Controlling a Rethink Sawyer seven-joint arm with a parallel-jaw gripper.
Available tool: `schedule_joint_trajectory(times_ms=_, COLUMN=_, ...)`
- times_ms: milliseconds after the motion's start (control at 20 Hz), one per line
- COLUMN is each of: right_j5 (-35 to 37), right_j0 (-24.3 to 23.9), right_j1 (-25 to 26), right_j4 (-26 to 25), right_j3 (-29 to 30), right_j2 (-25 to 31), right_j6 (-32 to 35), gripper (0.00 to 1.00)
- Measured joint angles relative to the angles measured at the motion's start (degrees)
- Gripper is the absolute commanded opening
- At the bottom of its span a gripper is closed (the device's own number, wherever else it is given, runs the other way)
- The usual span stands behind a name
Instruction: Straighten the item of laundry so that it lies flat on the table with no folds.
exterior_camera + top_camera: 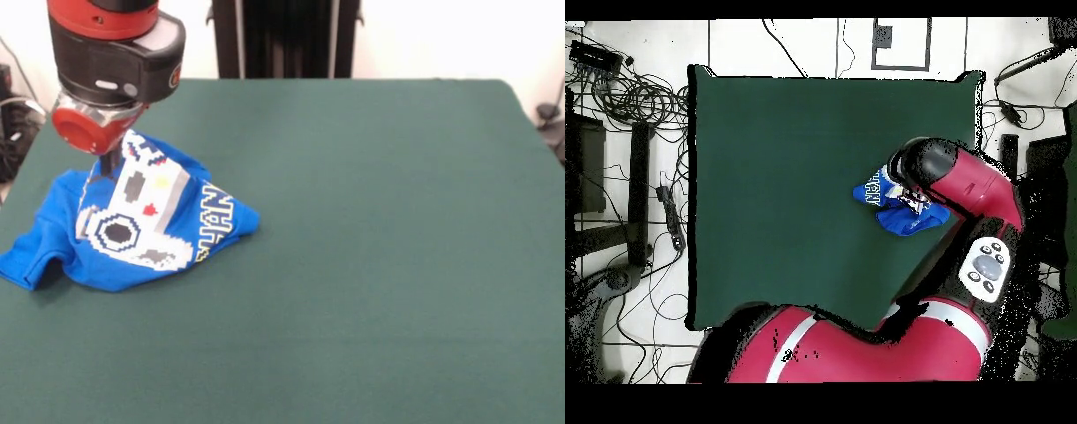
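In the front view, the item of laundry (132, 221) is seen at the 9 o'clock side of the table (371, 247), close to the left edge. It is a small bright blue T-shirt, bunched and rumpled rather than flat. The white-grey pixel controller print, with red and yellow dots, is turned up and tilted, and part of the yellow-outlined lettering is shown at the shirt's 3 o'clock edge. One corner of the cloth is drawn up into a peak at 12 o'clock, right under the arm's red and black wrist; a plain blue sleeve is spread toward 8 o'clock and is curled at its end. The hand (109, 162) is shown only as a dark stub beneath the wrist, meeting the raised peak of the cloth. Whether its fingers are apart or together cannot be told, as they are hidden by the fabric.

In the overhead view, the shirt (900, 208) is found at the table's (785, 190) 3 o'clock side, near the edge, as a small crumpled blue heap. It is partly covered by the arm's dark round wrist, and the hand itself is hidden beneath it.
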Motion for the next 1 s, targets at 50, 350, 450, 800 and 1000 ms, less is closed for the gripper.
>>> schedule_joint_trajectory(times_ms=50, right_j5=0.01, right_j0=-0.11, right_j1=-0.09, right_j4=-0.72, right_j3=-0.21, right_j2=0.0, right_j6=0.0, gripper=0.0)
schedule_joint_trajectory(times_ms=350, right_j5=0.01, right_j0=-2.27, right_j1=-1.33, right_j4=-9.41, right_j3=-2.67, right_j2=-0.01, right_j6=-0.04, gripper=0.0)
schedule_joint_trajectory(times_ms=450, right_j5=0.01, right_j0=-3.27, right_j1=-1.72, right_j4=-11.36, right_j3=-3.54, right_j2=0.17, right_j6=-0.04, gripper=0.0)
schedule_joint_trajectory(times_ms=800, right_j5=0.01, right_j0=-4.56, right_j1=-1.16, right_j4=-13.27, right_j3=-5.98, right_j2=1.26, right_j6=-0.04, gripper=0.0)
schedule_joint_trajectory(times_ms=1000, right_j5=0.01, right_j0=-4.3, right_j1=-0.64, right_j4=-13.29, right_j3=-7.98, right_j2=3.26, right_j6=-0.04, gripper=0.0)
